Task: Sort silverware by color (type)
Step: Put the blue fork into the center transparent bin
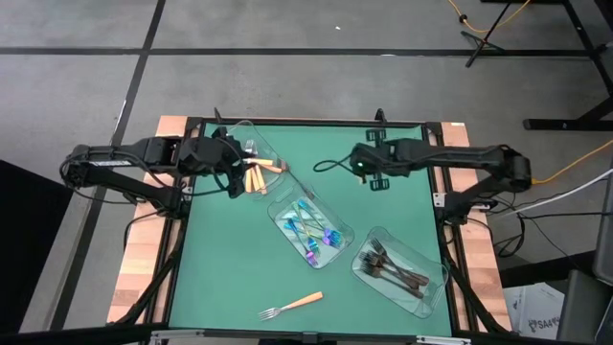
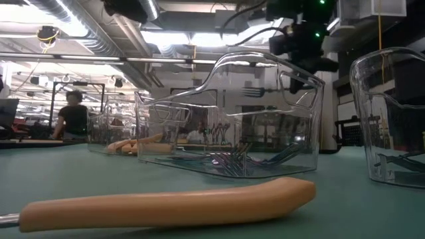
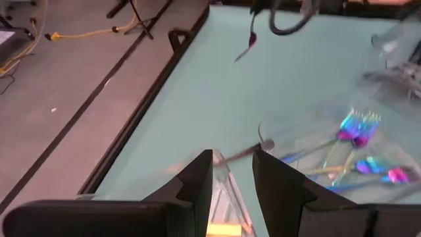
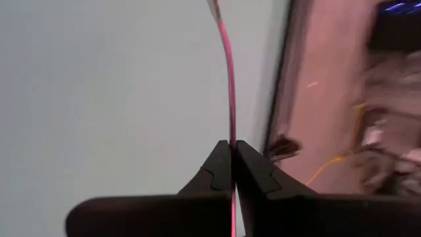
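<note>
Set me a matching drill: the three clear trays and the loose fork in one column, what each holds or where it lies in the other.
1 tray by the left gripper
2 middle tray
3 tray nearest the right arm
4 loose fork

a dark metal pieces
b bare mat, near front edge
c orange-handled pieces
d iridescent blue-purple pieces

Pairs: 1-c, 2-d, 3-a, 4-b

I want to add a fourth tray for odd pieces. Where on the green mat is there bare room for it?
The widest bare patch is the mat's left side, between the left edge and the lone orange-handled fork. Another lies past the middle tray, below the right hand. It is crowded along the diagonal: orange tray under the left hand, middle tray, dark-fork tray.
</note>
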Controlling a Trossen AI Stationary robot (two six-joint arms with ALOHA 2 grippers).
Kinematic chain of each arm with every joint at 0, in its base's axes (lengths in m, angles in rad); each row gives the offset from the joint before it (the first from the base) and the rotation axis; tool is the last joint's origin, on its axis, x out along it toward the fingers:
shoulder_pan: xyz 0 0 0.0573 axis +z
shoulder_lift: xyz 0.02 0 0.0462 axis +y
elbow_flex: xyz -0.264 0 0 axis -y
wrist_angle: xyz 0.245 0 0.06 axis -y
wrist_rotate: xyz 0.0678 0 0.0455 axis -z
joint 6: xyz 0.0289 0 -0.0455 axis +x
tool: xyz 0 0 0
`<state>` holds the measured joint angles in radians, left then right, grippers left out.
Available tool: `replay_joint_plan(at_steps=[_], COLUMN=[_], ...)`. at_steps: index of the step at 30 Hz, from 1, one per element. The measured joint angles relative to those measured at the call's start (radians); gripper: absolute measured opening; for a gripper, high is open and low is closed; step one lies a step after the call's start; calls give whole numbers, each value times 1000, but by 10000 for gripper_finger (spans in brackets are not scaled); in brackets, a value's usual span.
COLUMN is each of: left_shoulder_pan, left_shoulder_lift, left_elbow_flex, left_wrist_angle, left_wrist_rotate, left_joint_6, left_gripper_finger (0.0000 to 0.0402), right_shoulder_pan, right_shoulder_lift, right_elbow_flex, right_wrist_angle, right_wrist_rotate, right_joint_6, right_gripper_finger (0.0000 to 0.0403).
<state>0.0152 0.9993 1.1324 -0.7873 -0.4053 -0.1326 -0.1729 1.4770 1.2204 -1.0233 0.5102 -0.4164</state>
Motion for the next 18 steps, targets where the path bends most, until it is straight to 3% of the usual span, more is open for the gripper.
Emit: replay_joint_plan(at_steps=[7,13,18], left_shoulder_pan=[71,130,166], left_shoulder_lift=[0,22,56], left_elbow_flex=[0,0,0], left_wrist_angle=[114,213,265], left_wrist_rotate=[58,178,226], left_joint_6=[0,-3,-71], left_gripper_finger=[103,103,103], right_shoulder_pan=[57,91,103], right_shoulder_lift=[-67,-66,-66], right_elbow_flex=[-142,-162,-162], right_wrist_angle=[340,706,960], right_wrist_rotate=[155,116,15], right_joint_6=[-361,-664,-821], right_gripper_finger=[0,0,0])
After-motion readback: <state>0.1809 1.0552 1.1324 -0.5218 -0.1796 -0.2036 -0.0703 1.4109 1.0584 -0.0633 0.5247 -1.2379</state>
